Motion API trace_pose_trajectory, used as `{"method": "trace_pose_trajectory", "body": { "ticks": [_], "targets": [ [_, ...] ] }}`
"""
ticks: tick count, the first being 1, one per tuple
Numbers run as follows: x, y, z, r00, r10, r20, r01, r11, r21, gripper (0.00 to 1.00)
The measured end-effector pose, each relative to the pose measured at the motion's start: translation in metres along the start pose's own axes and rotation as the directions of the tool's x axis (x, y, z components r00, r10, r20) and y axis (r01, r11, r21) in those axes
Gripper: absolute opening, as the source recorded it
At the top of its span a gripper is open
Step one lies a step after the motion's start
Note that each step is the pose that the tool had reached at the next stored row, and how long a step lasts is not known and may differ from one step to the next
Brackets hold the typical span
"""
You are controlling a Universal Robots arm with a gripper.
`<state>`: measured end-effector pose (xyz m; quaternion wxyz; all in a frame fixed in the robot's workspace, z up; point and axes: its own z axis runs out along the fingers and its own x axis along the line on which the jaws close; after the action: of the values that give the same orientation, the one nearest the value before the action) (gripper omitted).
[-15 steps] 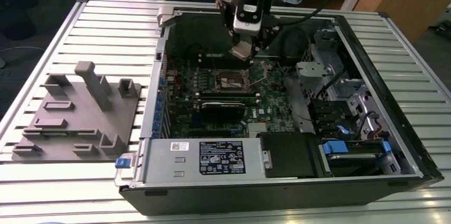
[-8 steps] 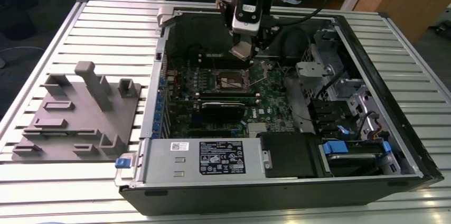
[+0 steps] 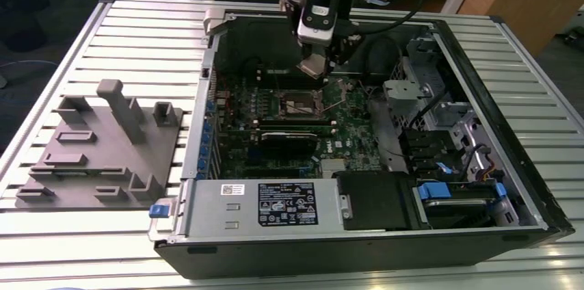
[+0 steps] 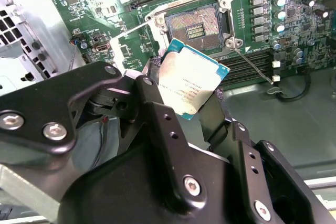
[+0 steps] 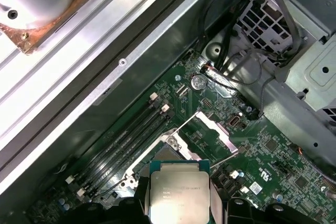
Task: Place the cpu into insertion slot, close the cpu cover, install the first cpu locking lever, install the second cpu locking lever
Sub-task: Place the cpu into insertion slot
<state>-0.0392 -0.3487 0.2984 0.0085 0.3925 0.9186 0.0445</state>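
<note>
Open computer case lying on a slatted table, with the arm reaching into it from above. The gripper hangs over the green motherboard; in the exterior view it sits at about twelve o'clock of the insertion slot, near it but clear of the board. The jaws are closed about halfway on the cpu. In the second wrist view the dark fingers press on two opposite edges of the chip, which sits between them with its pale metal top uncovered and part of it protruding past the fingertips. In both wrist views the chip is held above the slot and apart from it, and the slot's tan-gold centre lies bare. In the first wrist view the cpu cover stands swung up off the slot, just beyond the chip. A thin locking lever runs loose from one corner of the slot. In the exterior view a grey moulded fixture rests on the table at nine o'clock of the case, and a labelled metal box lies at six o'clock of the slot.
</note>
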Motion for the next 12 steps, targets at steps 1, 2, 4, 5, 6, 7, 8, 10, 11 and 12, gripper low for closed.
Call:
{"method": "trace_pose_trajectory", "body": {
  "ticks": [1,2,4,5,6,7,8,10,11,12],
  "targets": [
    [0.0,0.0,0.0,1.0,0.002,0.0002,-0.002,1.0,0.0,0.54],
    [0.0,0.0,0.0,1.0,0.004,0.0004,-0.004,1.0,0.0,0.54],
    [0.0,0.0,0.0,1.0,0.004,0.0004,-0.004,1.0,0.0,0.54],
    [0.0,0.0,0.0,1.0,0.004,0.0005,-0.004,1.0,-0.0001,0.54],
    [0.0,0.0,0.0,1.0,0.005,0.0005,-0.005,1.0,-0.0001,0.54],
    [0.0,0.0,0.0,0.9999,0.013,0.0012,-0.013,0.9999,-0.0002,0.54],
    [0.0,0.0,0.0,0.9998,0.021,0.0019,-0.021,0.9998,-0.0004,0.54],
    [0.0,0.0,0.0,0.9998,0.021,0.0019,-0.021,0.9998,-0.0004,0.54],
    [0.0,0.0,0.0,0.9998,0.021,0.0019,-0.021,0.9998,-0.0004,0.54],
    [0.0,0.0,0.0,0.9998,0.021,0.002,-0.021,0.9998,-0.0004,0.54]
  ]
}}
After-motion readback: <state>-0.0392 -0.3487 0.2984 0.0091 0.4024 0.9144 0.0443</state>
